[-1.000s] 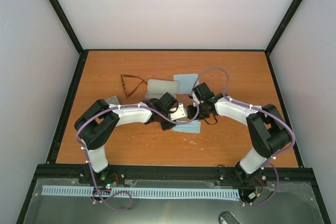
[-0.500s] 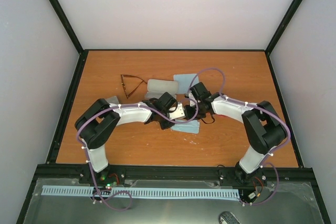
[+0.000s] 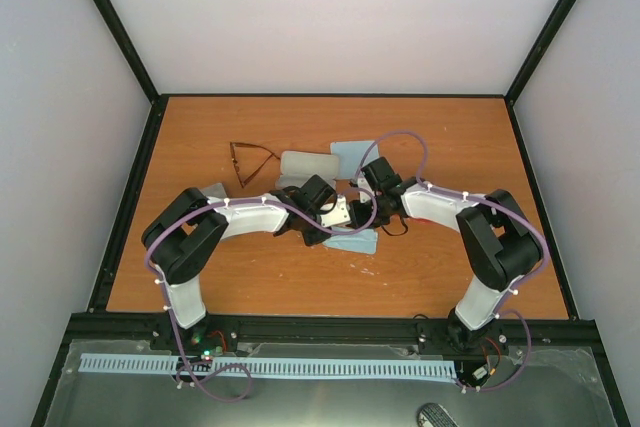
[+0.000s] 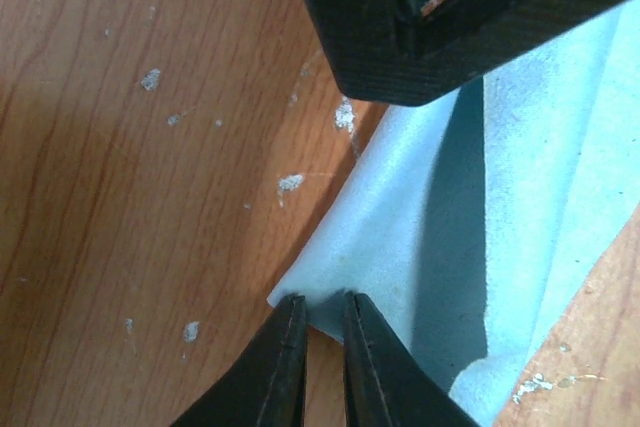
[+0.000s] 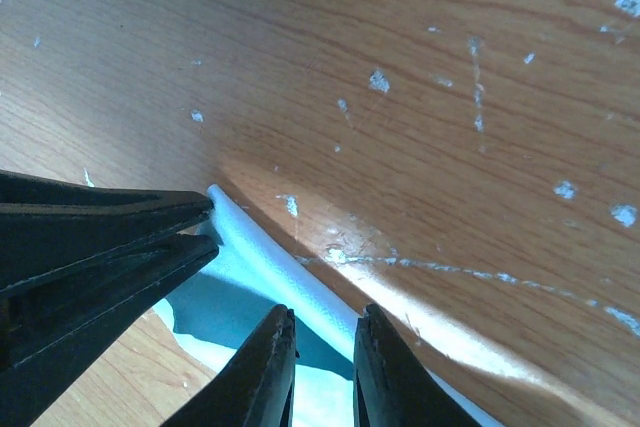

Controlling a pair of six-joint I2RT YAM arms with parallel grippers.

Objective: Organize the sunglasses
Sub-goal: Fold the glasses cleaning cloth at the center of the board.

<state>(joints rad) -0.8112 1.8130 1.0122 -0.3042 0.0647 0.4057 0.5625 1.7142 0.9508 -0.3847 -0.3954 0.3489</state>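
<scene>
The brown wire-framed sunglasses [image 3: 250, 159] lie folded on the table at the back left, away from both grippers. At the table's middle, my left gripper [image 3: 335, 229] [image 4: 320, 315] is shut on a corner of a light blue cloth [image 3: 362, 242] [image 4: 410, 237]. My right gripper [image 3: 358, 215] [image 5: 320, 332] is close beside it, part open around the raised edge of the same cloth [image 5: 262, 265]. In the right wrist view the left fingers [image 5: 100, 232] pinch the cloth's corner. The cloth hangs slightly off the wood between the two grippers.
A grey oblong case [image 3: 305, 165] lies behind the left wrist, with a second light blue cloth [image 3: 350, 154] to its right. The tabletop [image 3: 440, 137] is orange-brown wood with a black rim and white walls around it.
The right arm has drawn left toward the left gripper, bringing the two grippers closer over the cloth. The left arm has barely moved.
</scene>
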